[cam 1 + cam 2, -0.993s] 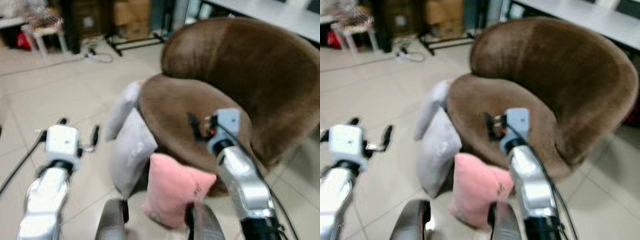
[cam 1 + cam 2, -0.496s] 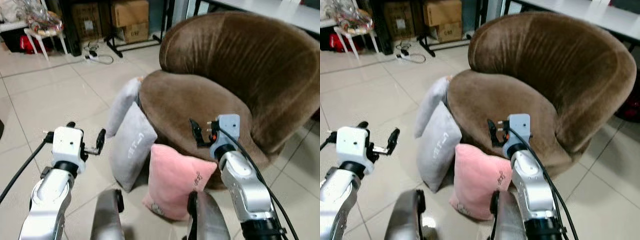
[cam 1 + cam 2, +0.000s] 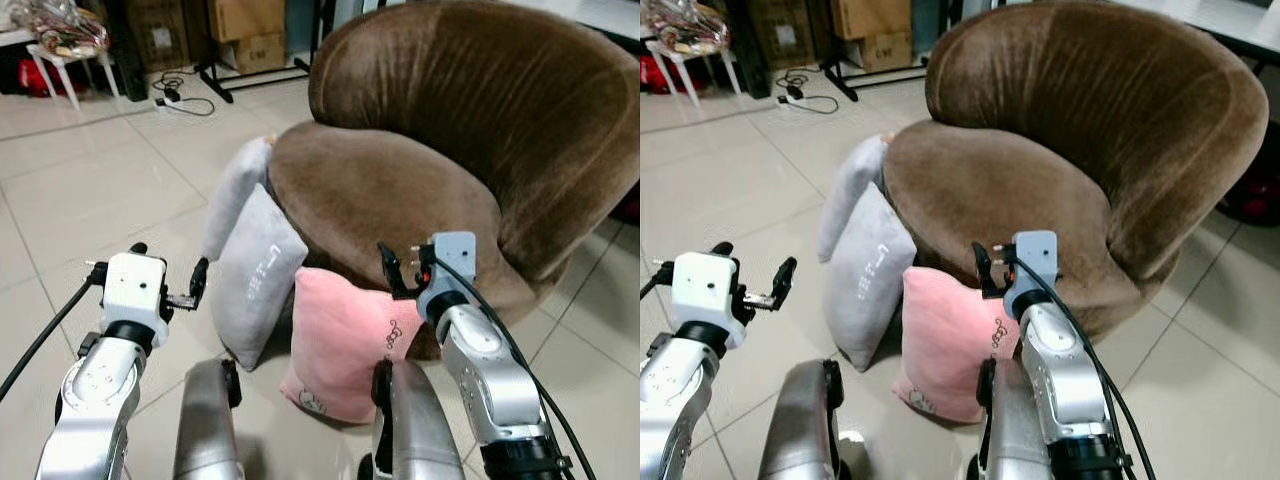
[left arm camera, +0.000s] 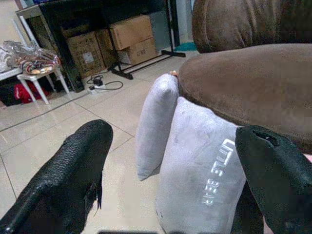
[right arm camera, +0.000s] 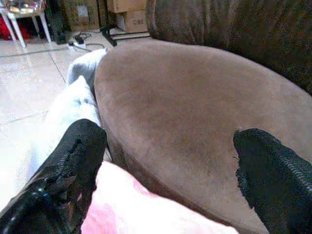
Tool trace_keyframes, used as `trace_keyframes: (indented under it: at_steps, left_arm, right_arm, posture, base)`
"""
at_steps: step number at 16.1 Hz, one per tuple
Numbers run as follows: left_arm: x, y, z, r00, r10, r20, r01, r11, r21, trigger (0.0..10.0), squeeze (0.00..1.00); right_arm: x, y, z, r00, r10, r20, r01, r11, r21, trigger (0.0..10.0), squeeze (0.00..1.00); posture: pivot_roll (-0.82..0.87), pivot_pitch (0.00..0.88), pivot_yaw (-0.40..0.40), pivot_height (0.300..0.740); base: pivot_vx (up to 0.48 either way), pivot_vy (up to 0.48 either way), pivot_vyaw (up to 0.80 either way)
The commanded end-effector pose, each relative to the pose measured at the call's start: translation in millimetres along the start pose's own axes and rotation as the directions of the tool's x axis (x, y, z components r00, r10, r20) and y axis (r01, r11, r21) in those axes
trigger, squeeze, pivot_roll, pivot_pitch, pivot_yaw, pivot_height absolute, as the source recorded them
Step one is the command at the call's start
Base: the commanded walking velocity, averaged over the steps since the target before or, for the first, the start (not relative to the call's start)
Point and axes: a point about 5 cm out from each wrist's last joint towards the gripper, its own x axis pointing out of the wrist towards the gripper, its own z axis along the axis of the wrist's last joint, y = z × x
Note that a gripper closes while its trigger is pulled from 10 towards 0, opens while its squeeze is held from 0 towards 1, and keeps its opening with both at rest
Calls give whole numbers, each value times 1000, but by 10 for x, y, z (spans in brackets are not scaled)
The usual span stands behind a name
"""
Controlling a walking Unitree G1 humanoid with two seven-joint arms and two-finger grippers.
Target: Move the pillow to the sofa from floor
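Right hand [image 3: 400, 270] above pink pillow [image 3: 345, 345]

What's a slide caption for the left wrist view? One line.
Open left gripper faces two grey pillows leaning on the brown sofa; cardboard boxes behind.

A round sofa [image 3: 470, 150] fills the upper right of the frame, standing on the tiled floor [image 3: 80, 190]. Three pillows stand on the floor leaning against its front edge: the rear pillow [image 3: 236, 195] furthest up, the middle pillow [image 3: 258, 275] just below and touching it, and the front pillow [image 3: 345, 345] lowest, at centre. The left gripper [image 3: 165, 275] hangs at lower left, beside the middle pillow; the right gripper [image 3: 400, 270] hangs over the sofa's front edge, above the front pillow. Cardboard boxes [image 3: 245, 30], a power strip [image 3: 165, 100] and a stool [image 3: 55, 50] line the top left.
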Motion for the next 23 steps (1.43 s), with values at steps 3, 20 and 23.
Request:
trace_keyframes:
  at_steps: [3,20,23]
  left_arm:
    - [12,-13,34,1000,-11,10,11,1000,5,10000,0]
    - [32,-100,26,978,-206,-19,206,978,26,10000,0]
    - [-31,-139,27,940,-338,-51,340,940,31,10000,0]
  right_arm:
    - [-10,-21,-16,1000,-18,-13,18,1000,8,10000,1000]
    - [341,-120,-304,973,11,-232,-70,966,-247,10000,647]
    - [475,-120,-501,927,42,-373,-165,938,-305,10000,1000]
  posture:
    - [-12,0,-54,460]
    - [2,0,-47,460]
    - [10,0,-33,460]
  base:
    - [0,0,0]
    - [74,0,218]
    - [0,0,0]
